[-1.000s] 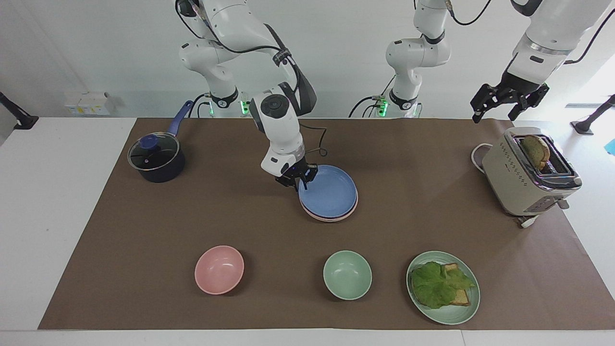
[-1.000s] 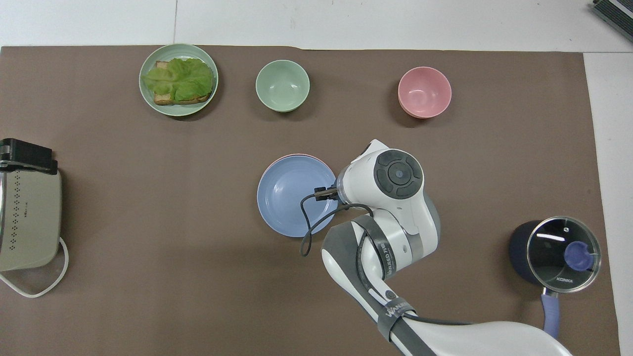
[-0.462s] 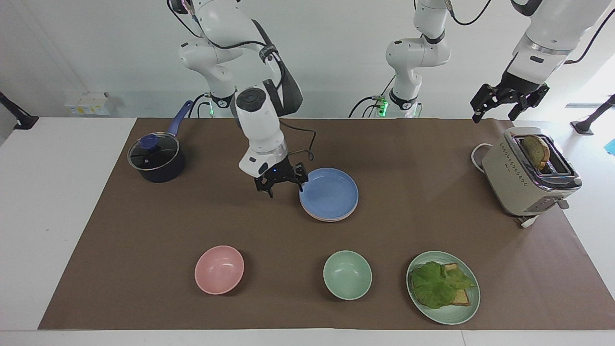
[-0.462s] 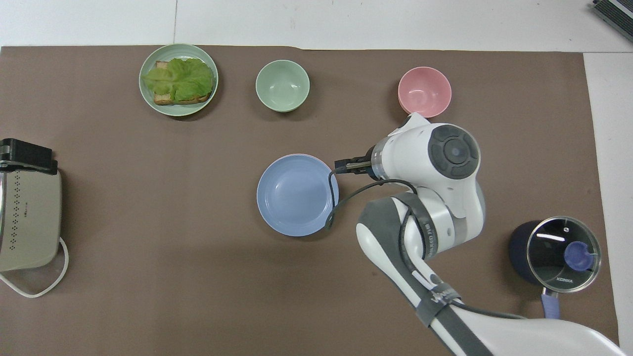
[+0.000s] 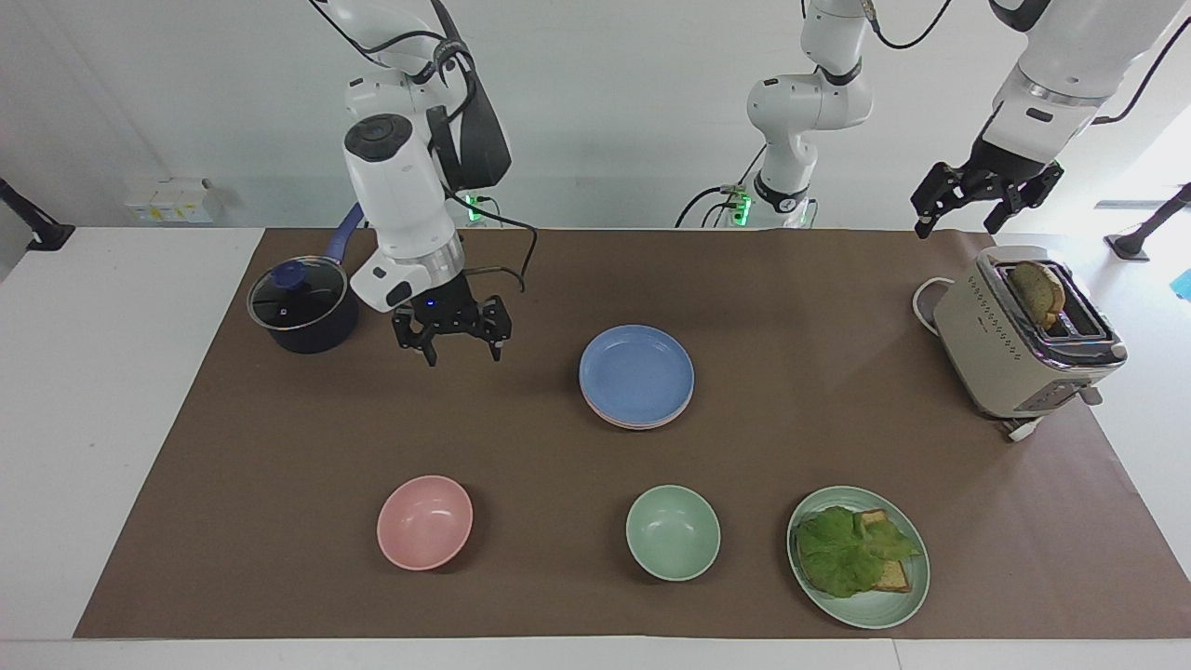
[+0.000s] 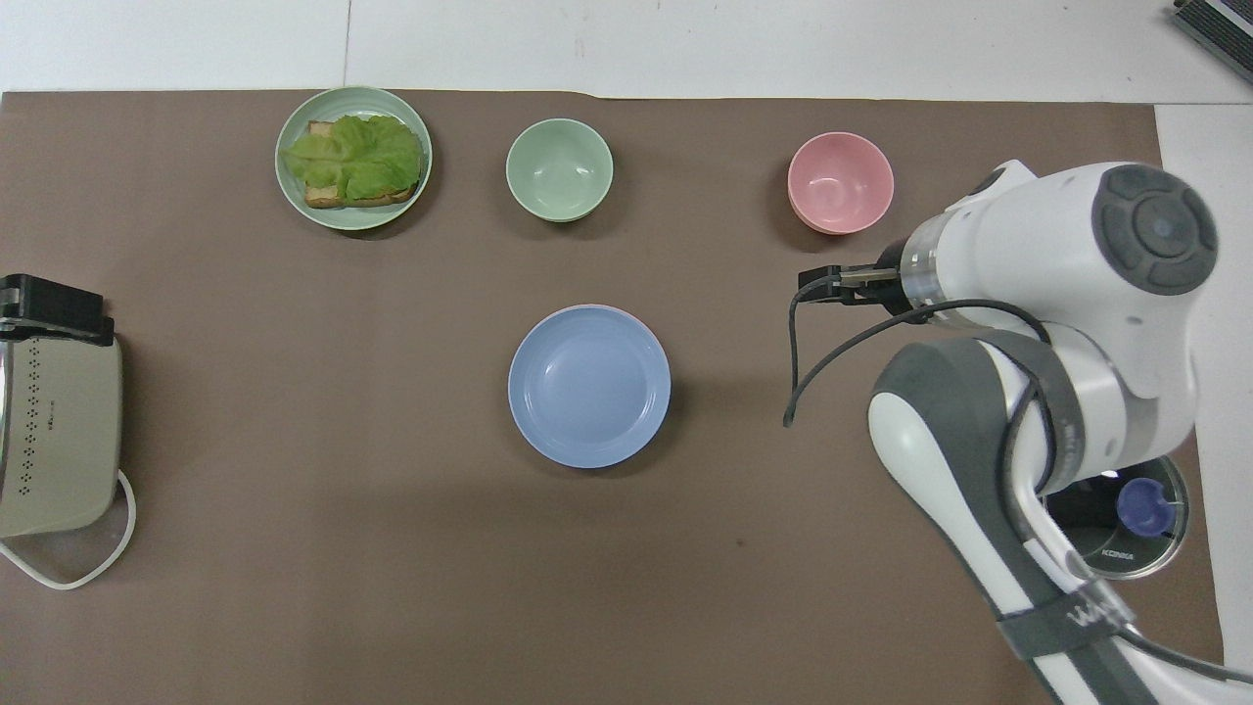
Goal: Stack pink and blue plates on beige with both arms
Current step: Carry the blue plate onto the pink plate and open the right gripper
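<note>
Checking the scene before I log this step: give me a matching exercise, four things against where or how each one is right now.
Things:
1. blue plate
2. right gripper
3. left gripper
4. pink bowl

States:
A. open, up over the mat between the pot and the plates
B. alone, farther from the robots than the stack
C. top of the stack
D. open, raised above the toaster

Pairs: 1-C, 2-A, 3-D, 4-B

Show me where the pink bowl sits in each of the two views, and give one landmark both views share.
Facing view: the pink bowl sits low in the picture, toward the right arm's end of the table, beside the green bowl.
Overhead view: the pink bowl sits high in the picture, again beside the green bowl.
Shared landmark: the blue plate, mid-table, nearer to the robots than both bowls.
</note>
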`<state>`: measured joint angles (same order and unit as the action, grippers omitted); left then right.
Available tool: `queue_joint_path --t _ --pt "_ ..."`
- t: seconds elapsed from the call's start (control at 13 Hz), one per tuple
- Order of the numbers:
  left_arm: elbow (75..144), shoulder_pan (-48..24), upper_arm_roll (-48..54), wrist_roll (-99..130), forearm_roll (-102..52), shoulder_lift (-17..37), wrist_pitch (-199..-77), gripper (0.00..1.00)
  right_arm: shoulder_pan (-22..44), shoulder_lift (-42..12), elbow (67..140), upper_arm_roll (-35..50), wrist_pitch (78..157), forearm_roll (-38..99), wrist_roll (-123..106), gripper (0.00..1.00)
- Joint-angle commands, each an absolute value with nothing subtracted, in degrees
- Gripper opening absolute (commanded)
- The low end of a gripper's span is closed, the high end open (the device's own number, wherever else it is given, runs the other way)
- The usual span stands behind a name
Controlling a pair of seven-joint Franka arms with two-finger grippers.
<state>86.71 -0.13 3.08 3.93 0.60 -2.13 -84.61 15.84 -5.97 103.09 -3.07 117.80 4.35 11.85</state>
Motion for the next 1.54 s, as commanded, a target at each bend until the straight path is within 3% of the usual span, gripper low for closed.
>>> queue_joint_path --t 0.0,0.69,1.23,1.46 --pt "88.2 0.3 3.3 3.7 1.1 -3.4 -84.3 1.0 13.8 -4.0 100.4 -2.5 112.0 3.6 11.0 1.0" --pt "88.2 0.3 3.3 3.7 1.1 -3.4 -84.3 1.0 9.9 1.3 99.3 -3.3 104.7 1.4 8.5 1.0" --pt "88.2 0.3 3.3 3.7 1.1 -3.4 -84.3 1.0 6.4 1.7 89.2 -3.6 87.7 1.3 4.8 1.0" --pt "88.2 0.3 3.3 3.6 1.1 -3.4 -84.3 1.0 3.9 5.8 95.8 -3.4 89.8 1.4 4.1 1.0"
